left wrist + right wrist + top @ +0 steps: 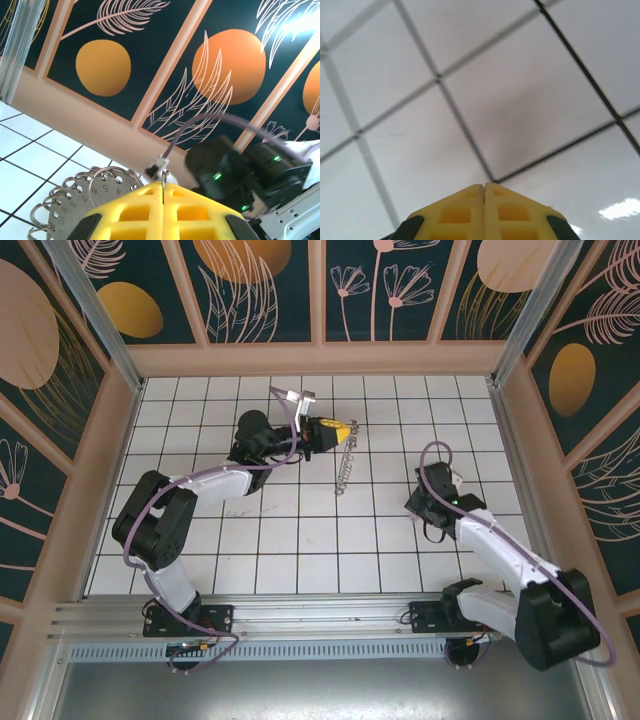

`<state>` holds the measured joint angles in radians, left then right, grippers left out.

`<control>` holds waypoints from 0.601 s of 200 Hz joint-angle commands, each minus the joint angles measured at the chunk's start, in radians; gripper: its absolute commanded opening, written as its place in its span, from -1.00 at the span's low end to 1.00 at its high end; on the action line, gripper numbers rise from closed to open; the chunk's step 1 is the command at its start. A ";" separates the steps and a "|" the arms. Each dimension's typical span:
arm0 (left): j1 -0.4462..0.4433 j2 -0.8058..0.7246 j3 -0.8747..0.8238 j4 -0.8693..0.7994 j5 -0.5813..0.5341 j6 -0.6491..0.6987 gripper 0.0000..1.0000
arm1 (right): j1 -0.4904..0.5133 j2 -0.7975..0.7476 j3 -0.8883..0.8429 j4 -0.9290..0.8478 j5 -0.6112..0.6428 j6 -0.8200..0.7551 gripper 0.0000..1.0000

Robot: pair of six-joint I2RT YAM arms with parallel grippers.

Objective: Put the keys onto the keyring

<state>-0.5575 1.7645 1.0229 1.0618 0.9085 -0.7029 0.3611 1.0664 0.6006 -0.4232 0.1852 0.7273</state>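
Item: keyring (pixel 345 465), a flat metal plate with small rings along its rim toward the far edge of the worktop (pixel 300 540), about mid-width; one end is at the gripper, the rest trails toward the near edge. Holder: left gripper (pixel 333 430), fingers closed on a wire loop of it (its numbered plate just beside), probably to steady it for threading. Right gripper (pixel 484 186): pressed shut on nothing visible, close over bare tile toward the right edge, well apart. Surface: glossy white tiles, dark grout. Surround: dark wall panels (pixel 250 280), orange rounds, pale leaves.

White arms (pixel 498 548) with black joints, lilac cables (pixel 215 116), yellow pincers (pixel 484 186)
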 commanded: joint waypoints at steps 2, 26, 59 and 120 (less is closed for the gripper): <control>0.000 -0.044 0.028 -0.056 0.021 0.085 -1.00 | -0.010 -0.069 0.052 0.162 -0.133 -0.117 -1.00; 0.001 -0.076 0.031 -0.122 0.017 0.141 -1.00 | -0.064 -0.089 0.056 0.305 -0.303 -0.183 -1.00; 0.001 -0.089 0.034 -0.180 0.010 0.190 -1.00 | -0.185 -0.105 0.009 0.561 -0.634 -0.214 -1.00; 0.001 -0.074 0.072 -0.223 0.013 0.230 -1.00 | -0.254 -0.097 0.014 0.823 -0.983 -0.223 -1.00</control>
<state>-0.5575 1.7042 1.0462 0.8356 0.9081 -0.5148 0.1123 0.9798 0.6144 0.2287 -0.5842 0.5316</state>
